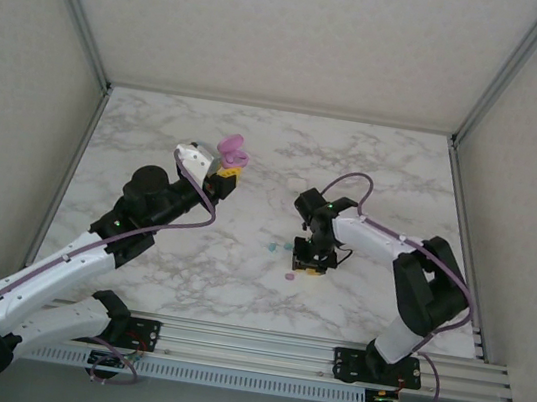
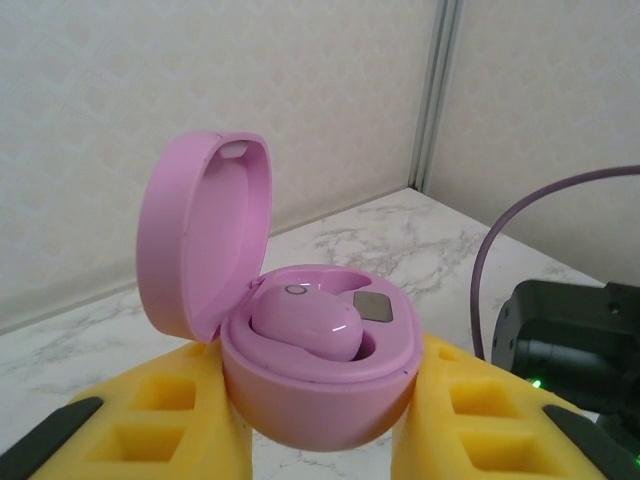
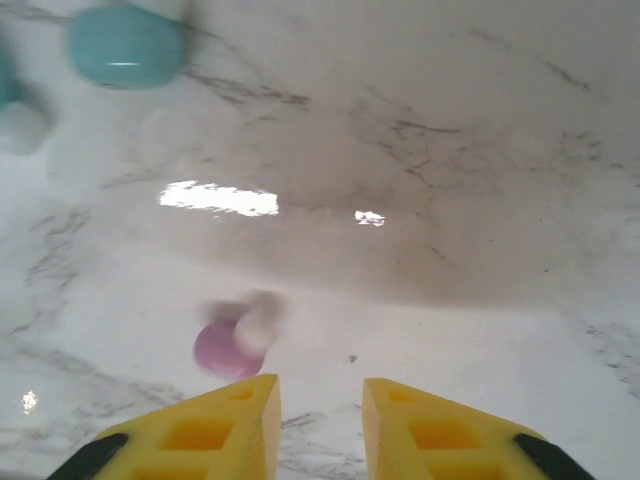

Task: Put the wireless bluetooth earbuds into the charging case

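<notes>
Top view: left claw (image 1: 225, 176), upper left of centre, pinches the pink charging case (image 1: 232, 146) clear of the marble counter (image 1: 394, 169), lid open. Right claw (image 1: 312, 264), just right of frame centre, points down at the counter. The loose pink earbud (image 1: 290, 275) lies just beside it at lower left, a teal earbud (image 1: 272, 246) a bit further left; finger gap too small to read here. Left wrist view: yellow fingers (image 2: 170, 410) press both sides of the charging case (image 2: 320, 400) at bottom centre, w/ the lid (image 2: 200, 235) hinged up at left. The seated pink earbud (image 2: 305, 325) sits in one well, a grey pad (image 2: 372, 305) beside it at right. Black right arm (image 2: 565, 340) at right edge w/ purple cable (image 2: 490, 270). Right wrist view: right claw (image 3: 320, 395) at bottom centre, fingers slightly spread, nothing btw them. Loose pink earbud (image 3: 225, 348), blurred, lies just up-left of the left finger. Teal earbud (image 3: 125, 45) in upper left corner, another with a white tip at left edge below it.
</notes>
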`<state>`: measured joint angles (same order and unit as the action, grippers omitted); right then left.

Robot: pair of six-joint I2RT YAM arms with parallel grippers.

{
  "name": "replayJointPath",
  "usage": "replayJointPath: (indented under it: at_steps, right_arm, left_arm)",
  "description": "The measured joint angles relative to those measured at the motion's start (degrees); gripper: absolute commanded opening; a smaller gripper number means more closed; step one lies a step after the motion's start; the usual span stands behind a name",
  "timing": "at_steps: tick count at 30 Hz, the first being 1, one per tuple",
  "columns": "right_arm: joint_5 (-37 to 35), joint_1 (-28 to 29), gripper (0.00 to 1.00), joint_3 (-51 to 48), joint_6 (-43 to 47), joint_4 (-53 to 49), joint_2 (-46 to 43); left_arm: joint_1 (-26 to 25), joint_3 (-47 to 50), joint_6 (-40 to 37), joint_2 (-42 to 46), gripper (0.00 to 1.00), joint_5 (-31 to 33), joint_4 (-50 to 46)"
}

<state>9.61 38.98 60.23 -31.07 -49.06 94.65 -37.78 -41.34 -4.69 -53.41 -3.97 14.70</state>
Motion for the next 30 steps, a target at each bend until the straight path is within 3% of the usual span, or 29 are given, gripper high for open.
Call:
replayJointPath:
  at_steps: [3,8,18,30]
  right_arm:
    - [0.87,0.02,0.41,0.00,5.25,1.11,-2.82]
    - [1.11,1.16,0.43,0.22,15.65,2.89,-4.04]
    - [-1.07,8.96,0.45,3.85,37.33,1.75,3.26]
    - [-3.67,10.40,0.41,5.86,49.57,1.25,8.07]
  left_arm:
    - [0.00,0.00,-0.02,0.04,0.19,0.02,-0.02]
    - [0.00,0.00,-0.24,0.83,0.19,0.26,-0.66]
    - [0.00,-0.02,-1.14,3.74,0.19,1.95,-2.45]
    - [0.00,-0.11,-1.57,4.39,0.19,3.02,-4.33]
